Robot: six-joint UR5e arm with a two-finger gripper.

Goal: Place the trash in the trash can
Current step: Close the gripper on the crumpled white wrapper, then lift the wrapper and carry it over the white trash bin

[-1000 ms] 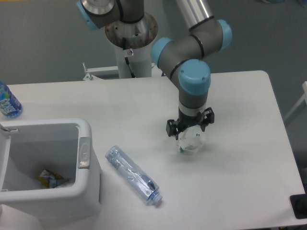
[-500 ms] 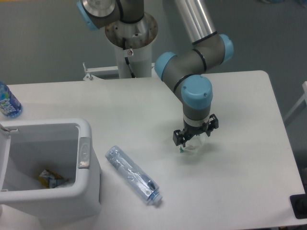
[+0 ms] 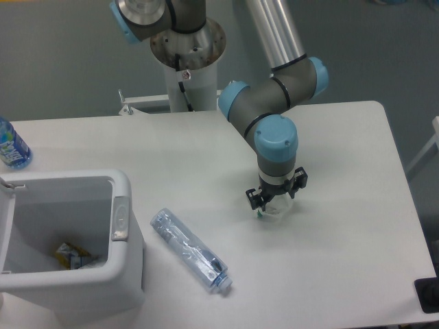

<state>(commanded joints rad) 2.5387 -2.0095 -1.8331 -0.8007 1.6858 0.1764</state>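
The trash is two pieces. A crumpled white wrapper (image 3: 280,210) with a green speck lies on the table right of centre. My gripper (image 3: 276,204) points straight down onto it, its fingers on either side; the wrapper shows in their gap below the gripper body. A clear crushed plastic bottle (image 3: 191,251) lies flat and slanted, left of the gripper and apart from it. The trash can (image 3: 127,188), a white bin with a grey latch (image 3: 120,219), stands at the front left, open on top.
A blue-labelled bottle of blue liquid (image 3: 12,145) stands at the table's far left edge. Yellow scraps (image 3: 72,255) lie inside the bin. The arm's base column (image 3: 186,68) rises behind the table. A black object (image 3: 429,295) sits at the front right corner.
The gripper came down over the wrapper, which now shows less beneath it, then shifted slightly left. The crushed bottle and the bin have not moved.
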